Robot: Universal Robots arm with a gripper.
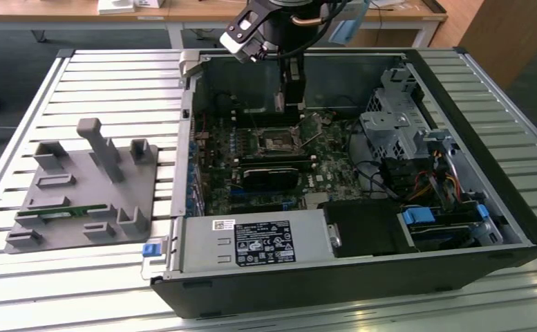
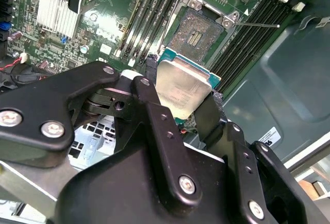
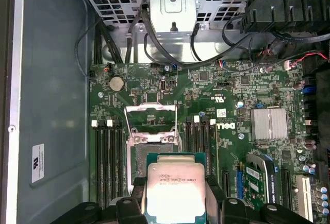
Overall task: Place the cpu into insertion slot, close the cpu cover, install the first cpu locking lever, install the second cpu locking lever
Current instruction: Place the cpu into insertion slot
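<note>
My gripper (image 2: 181, 94) is shut on the cpu (image 2: 180, 86), a flat silver-topped square chip held by two opposite edges between the black fingers (image 2: 151, 72). In the first wrist view the cpu (image 3: 176, 185) hangs above the green board, overlapping the near part of the insertion slot (image 3: 137, 159). That slot (image 2: 197, 32) shows a bare dark pin field. The cpu cover (image 3: 129, 123) is swung open beyond it, a silver frame with a window. A thin locking lever (image 2: 258, 26) sticks out sideways. In the exterior view the gripper (image 1: 291, 104) reaches down inside the case behind the insertion slot (image 1: 278, 142).
Long black memory slots (image 3: 105, 162) flank the socket. A black card (image 1: 273, 176) and a finned heatsink (image 3: 269, 123) lie nearby. A drive cage (image 1: 392, 128) with cables and a power supply (image 1: 254, 242) crowd the case. A grey fixture tray (image 1: 83, 187) sits outside the case.
</note>
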